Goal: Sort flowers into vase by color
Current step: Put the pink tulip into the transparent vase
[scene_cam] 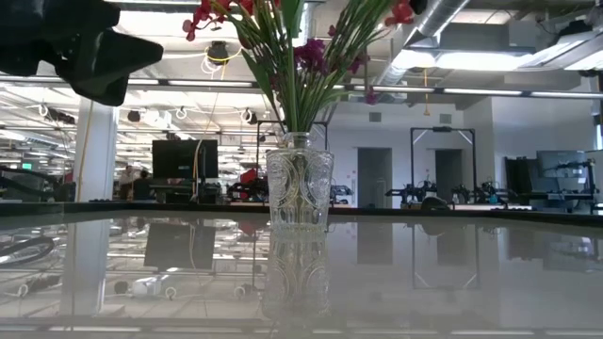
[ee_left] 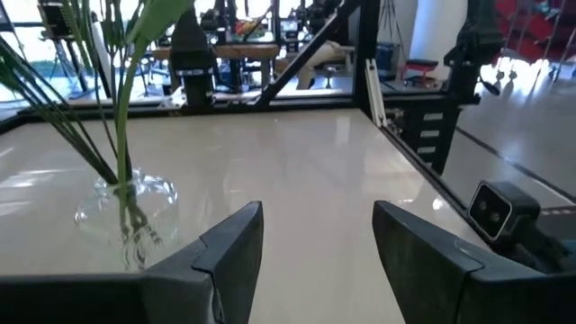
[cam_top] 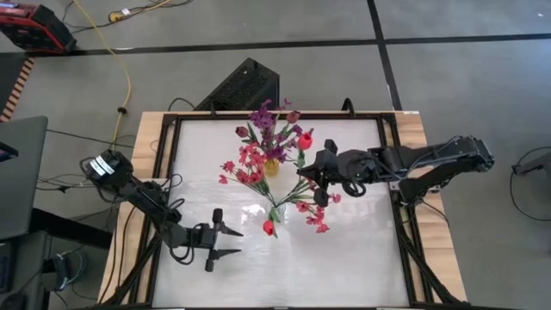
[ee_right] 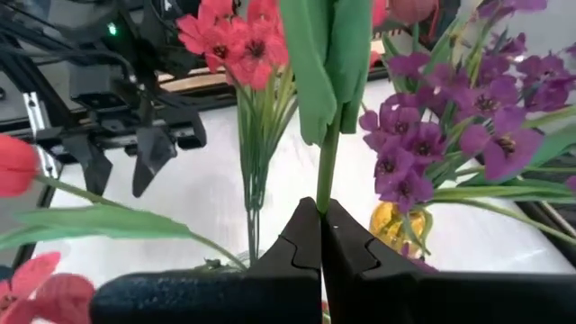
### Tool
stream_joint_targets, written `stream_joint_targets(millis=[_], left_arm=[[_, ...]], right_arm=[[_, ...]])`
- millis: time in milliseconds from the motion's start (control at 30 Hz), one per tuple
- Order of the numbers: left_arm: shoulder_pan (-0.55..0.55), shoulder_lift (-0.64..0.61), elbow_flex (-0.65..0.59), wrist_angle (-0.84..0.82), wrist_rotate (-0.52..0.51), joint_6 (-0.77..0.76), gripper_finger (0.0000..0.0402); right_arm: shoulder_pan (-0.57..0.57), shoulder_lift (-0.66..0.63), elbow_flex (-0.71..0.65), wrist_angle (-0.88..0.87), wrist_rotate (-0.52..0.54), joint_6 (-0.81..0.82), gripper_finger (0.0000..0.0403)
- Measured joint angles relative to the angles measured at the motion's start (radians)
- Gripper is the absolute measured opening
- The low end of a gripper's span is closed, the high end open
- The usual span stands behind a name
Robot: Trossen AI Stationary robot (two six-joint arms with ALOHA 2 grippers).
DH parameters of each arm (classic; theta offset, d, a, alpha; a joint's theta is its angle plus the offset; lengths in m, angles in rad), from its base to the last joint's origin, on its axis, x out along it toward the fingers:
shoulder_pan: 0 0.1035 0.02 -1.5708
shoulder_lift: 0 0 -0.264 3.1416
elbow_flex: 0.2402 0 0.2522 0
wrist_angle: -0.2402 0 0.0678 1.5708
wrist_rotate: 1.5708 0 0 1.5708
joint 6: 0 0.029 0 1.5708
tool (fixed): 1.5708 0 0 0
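Right tool (ee_right: 321, 236): fingers pinched fully together on a green flower stem (ee_right: 328, 166), gripping it just below its long leaves. From overhead this tool (cam_top: 317, 175) sits over the middle of the desk (cam_top: 362, 250), just right of the two vases; the stem it holds carries a red tulip (cam_top: 305, 139) on the far side of the tool.

Clear glass vase (cam_top: 277, 211) mid-desk, holding red-pink blossom sprays (cam_top: 248, 166) that fan out to the left and right, plus one red tulip head (cam_top: 268, 227) drooping to the near side. Level view shows this vase (scene_cam: 299, 186) upright with many green stems in it.

Small yellow vase (cam_top: 272, 164) just beyond it, holding purple blossom sprays (cam_top: 269, 119); in the right wrist view these sprays (ee_right: 423, 144) sit close beside the held stem.

Left tool (cam_top: 225, 243): fingers spread wide, holding nothing, raised over the near left of the desk, well apart from the flowers.
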Motion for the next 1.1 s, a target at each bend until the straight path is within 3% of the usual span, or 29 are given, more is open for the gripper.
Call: stream_joint_targets(millis=[400,633,867,1100], left_arm=[[0.000,0.000,0.000,0.015,-0.001,0.013,0.0201],[0.000,0.000,0.000,0.016,-0.002,0.013,0.0201],[0.000,0.000,0.000,0.016,-0.002,0.013,0.0201],[0.009,0.000,0.000,0.018,0.000,0.012,0.0201]], right_arm=[[-0.020,0.007,-0.007,0.000,-0.045,0.043,0.0019],[-0.039,0.008,-0.065,0.155,-0.026,0.032,0.0020],[-0.088,0.008,-0.065,0.166,-0.027,0.007,0.0020],[-0.133,0.009,-0.030,0.218,-0.114,-0.039,0.0020]])
